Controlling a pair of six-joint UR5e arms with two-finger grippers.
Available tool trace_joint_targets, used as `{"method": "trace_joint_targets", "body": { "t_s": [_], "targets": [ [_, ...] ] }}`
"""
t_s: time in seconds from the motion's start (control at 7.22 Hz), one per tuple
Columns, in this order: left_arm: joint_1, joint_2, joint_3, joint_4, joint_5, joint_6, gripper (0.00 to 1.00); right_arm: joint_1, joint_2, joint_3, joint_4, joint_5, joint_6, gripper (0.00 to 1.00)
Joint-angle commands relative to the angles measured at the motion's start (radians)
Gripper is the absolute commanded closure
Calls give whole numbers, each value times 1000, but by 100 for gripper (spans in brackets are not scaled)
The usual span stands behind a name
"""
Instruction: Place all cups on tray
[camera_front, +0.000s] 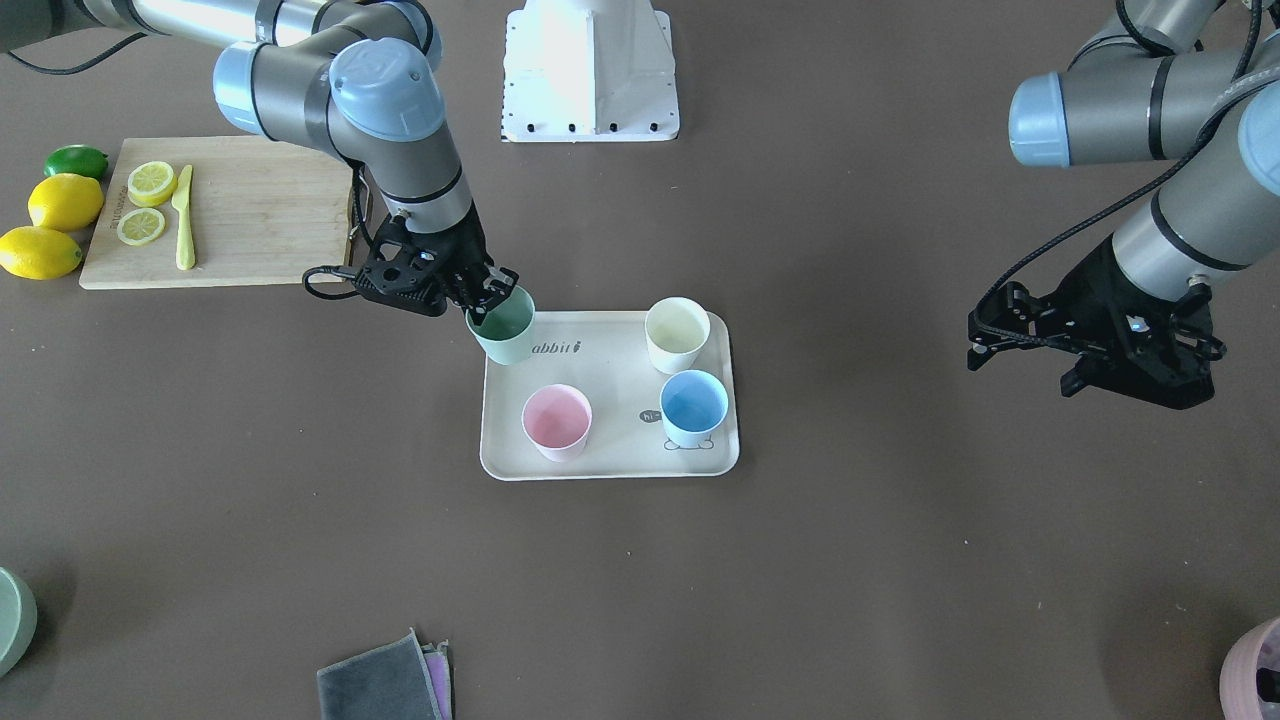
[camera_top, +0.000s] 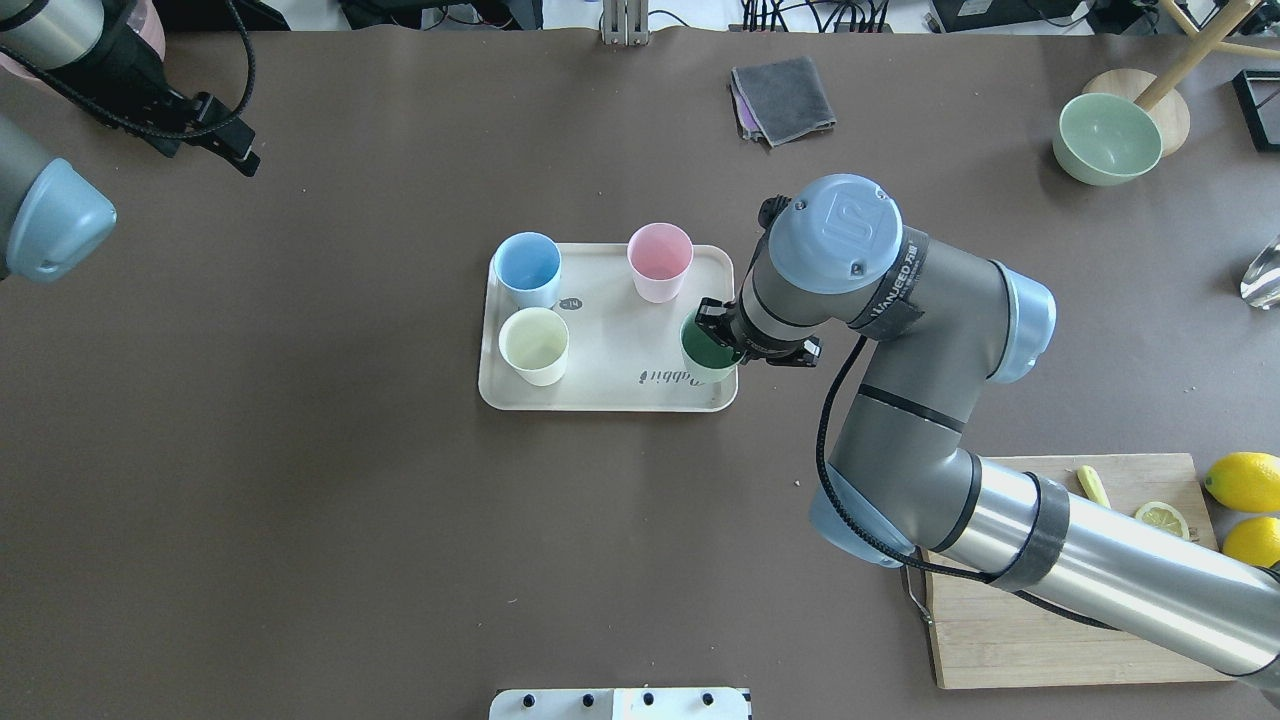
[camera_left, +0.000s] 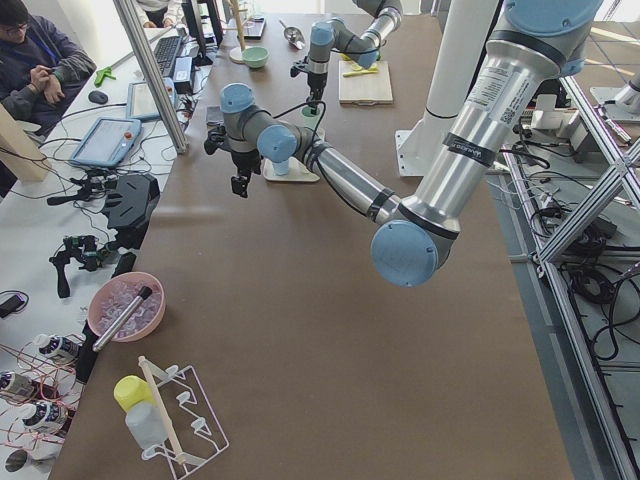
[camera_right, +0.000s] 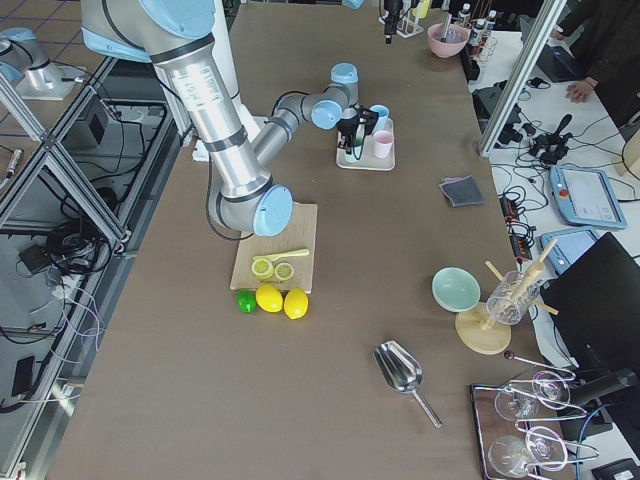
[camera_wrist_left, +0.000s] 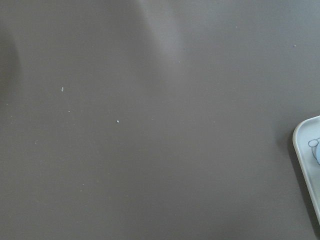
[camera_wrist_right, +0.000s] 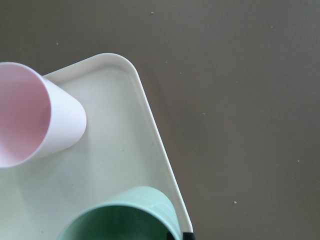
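1. Dark brown matting covers the table (camera_front: 800, 560). The left-end view shows a seated person (camera_left: 35, 60) beside it.
2. Mid-table sits the flat beige rectangular tray (camera_front: 610, 464). The cream-white tumbler (camera_front: 677, 335), pastel pink tumbler (camera_front: 557, 421) and light blue tumbler (camera_front: 694, 406) stand upright on it, apart from one another.
3. From the front I see the right gripper (camera_front: 490, 300) with its jaws clamped on the rim of the mint green tumbler (camera_front: 506, 332), at the tray corner by the lettering. Overhead, the wrist hides most of that grip.
4. My right wrist camera alone shows the mint rim just inside the tray's raised edge. I cannot tell whether its base touches.
5. The left gripper (camera_top: 228, 140) hangs well off to the side, and its jaws stand wide open. Its camera gives only matting and a tray corner.
6. A bamboo cutting board (camera_front: 260, 210) with lemon slices (camera_front: 150, 184) lies near the right arm.
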Motion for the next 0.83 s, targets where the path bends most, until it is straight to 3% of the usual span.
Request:
{"method": "trace_joint_targets", "body": {
  "t_s": [0.0,0.14,0.42,0.69],
  "targets": [
    [0,2,0,-1,0,3,2,-8,35,-37,3,-6,5,41],
    [0,9,-3,-1,0,6,2,-8,41,-40,-1,-11,5,0],
    [-9,24,-6,3,3,9,2,59,37,-12,-7,27,-21,0],
    [-94,86,-26,7,5,107,2,241,-15,53,-134,168,-274,0]
  ]
}}
